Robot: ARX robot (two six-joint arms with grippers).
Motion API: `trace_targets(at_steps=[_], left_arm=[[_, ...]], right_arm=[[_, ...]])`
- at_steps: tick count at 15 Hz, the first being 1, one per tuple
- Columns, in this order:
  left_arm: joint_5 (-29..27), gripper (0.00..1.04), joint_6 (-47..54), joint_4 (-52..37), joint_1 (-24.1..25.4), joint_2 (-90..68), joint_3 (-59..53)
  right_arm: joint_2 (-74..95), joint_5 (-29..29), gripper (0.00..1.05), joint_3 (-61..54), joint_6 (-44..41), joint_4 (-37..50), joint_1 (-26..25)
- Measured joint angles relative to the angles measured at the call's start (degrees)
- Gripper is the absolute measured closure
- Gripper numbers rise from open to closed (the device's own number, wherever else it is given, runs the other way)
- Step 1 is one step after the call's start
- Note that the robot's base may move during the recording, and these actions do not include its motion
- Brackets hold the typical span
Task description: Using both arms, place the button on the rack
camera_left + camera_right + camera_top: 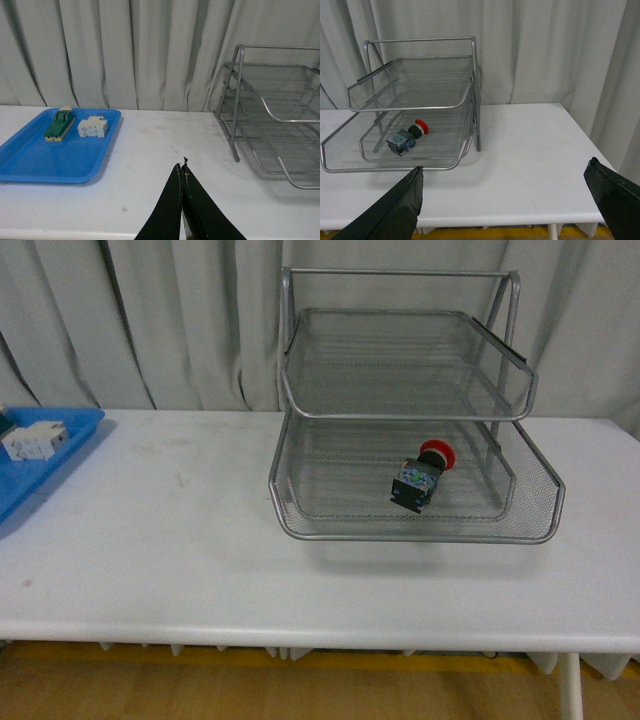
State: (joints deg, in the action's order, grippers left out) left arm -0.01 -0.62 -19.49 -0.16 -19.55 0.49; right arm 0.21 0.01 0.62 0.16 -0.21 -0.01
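Silver rack (410,537): wire-mesh trays in a tubular frame, standing on the white surface (180,540), right of centre in the front view.
Button (422,477): inside the rack, below the top tray, lying on its side on the mesh with the red cap toward the back. Level: bottom.
Blue tray (30,165): at the far left of the surface, well apart from the rack. It holds a green-and-cream switch (60,125) and a white component (93,127).
Left end effector (182,170): fingers pressed together, nothing held. It faces the bare surface between tray and rack.
Right end effector (504,170): fingers spread wide, nothing between them. It faces the open front of the rack (385,170), with the button (406,136) in view beyond the rim.
Front view: neither arm visible.
Task status: judged complete or nearly so, since the button rests in the rack and both end effectors are clear of it.
Risk 1: the round cap may let the button roll on the mesh if the rack is jolted.
Risk 2: a wide-open right finger could catch the front rim during any sideways move and drag the rack.
Risk 3: a fresh grasp is not called for and could pull the button back out.
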Motion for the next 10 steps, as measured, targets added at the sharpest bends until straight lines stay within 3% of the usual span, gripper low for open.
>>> trace_targets(at_steps=[7, 8, 9, 10], left_arm=[[0.0, 1.03, 0.0, 5.4, 0.0, 5.4, 0.0], [0.0, 1.03, 0.0, 8.2, 0.0, 8.4, 0.0], [0.1, 1.03, 0.0, 19.5, 0.0, 16.5, 0.0], [0.0, 1.03, 0.0, 19.9, 0.0, 19.0, 0.0]], right_arm=[[0.0, 0.0, 0.06, 0.0, 0.0, 0.0, 0.0], [0.0, 0.0, 0.06, 0.0, 0.0, 0.0, 0.0], [0.0, 0.0, 0.06, 0.0, 0.0, 0.0, 0.0], [0.0, 0.0, 0.06, 0.0, 0.0, 0.0, 0.0]])
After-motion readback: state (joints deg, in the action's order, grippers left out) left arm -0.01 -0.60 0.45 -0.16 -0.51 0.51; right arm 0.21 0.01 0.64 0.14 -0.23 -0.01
